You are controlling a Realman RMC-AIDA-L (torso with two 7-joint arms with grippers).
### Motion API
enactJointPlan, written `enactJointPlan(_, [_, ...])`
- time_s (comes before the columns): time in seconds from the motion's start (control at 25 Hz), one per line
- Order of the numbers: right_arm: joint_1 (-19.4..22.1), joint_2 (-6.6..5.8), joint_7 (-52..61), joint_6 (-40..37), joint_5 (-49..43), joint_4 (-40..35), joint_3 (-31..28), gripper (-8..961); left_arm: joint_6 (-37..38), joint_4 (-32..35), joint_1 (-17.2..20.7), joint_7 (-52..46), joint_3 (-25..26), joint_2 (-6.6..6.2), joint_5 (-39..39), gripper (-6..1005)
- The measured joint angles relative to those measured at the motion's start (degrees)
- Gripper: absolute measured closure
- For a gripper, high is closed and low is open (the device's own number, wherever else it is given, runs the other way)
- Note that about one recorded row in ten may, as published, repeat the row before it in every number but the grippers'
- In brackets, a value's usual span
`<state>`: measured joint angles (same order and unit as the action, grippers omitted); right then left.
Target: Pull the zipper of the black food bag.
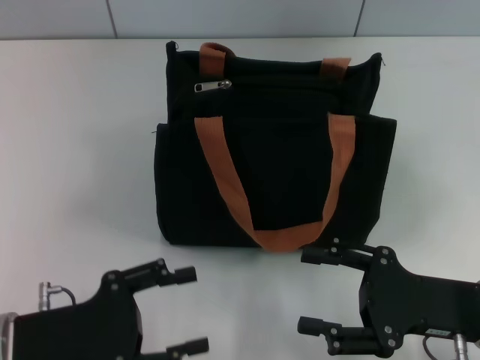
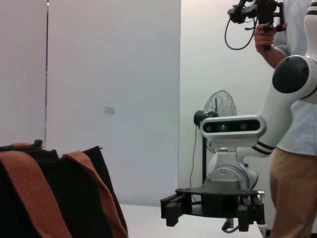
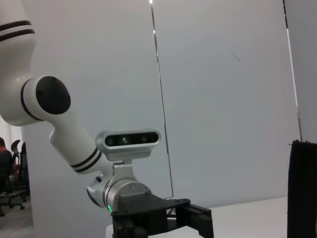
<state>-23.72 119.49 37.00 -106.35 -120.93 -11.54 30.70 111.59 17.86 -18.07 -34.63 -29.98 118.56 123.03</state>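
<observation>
black food bag (image 1: 277,161) upright on table (image 1: 75,150), contents hidden | zipper (image 1: 213,85) beyond left gripper (image 1: 187,311), untouched | left gripper spread wide, empty | right gripper (image 1: 315,291) spread wide, just beside bag's base

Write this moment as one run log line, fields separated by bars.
stage: not started | large black fabric food bag: on white table | small silver zipper pull: untouched | left gripper: open, near edge | right gripper: open, near bag's bottom

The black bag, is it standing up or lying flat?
Standing up. The black food bag rests on the white table, its orange strap handle hanging down its front face.
</observation>
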Motion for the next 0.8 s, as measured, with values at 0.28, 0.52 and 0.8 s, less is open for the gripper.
enactJointPlan(0.28, [0.1, 0.04, 0.0, 0.1, 0.0, 0.1, 0.0, 159, 0.0, -0.2, 0.5, -0.1, 5.9, 0.09, -0.1, 227])
enactJointPlan(0.52, [-0.1, 0.04, 0.0, 0.2, 0.0, 0.5, 0.0, 159, -0.2, -0.2, 0.2, -0.3, 5.8, 0.09, 0.0, 228])
enactJointPlan(0.8, [0.0, 0.04, 0.0, 0.2, 0.0, 0.5, -0.1, 160, -0.1, -0.6, 0.2, -0.3, 7.4, 0.08, -0.2, 228])
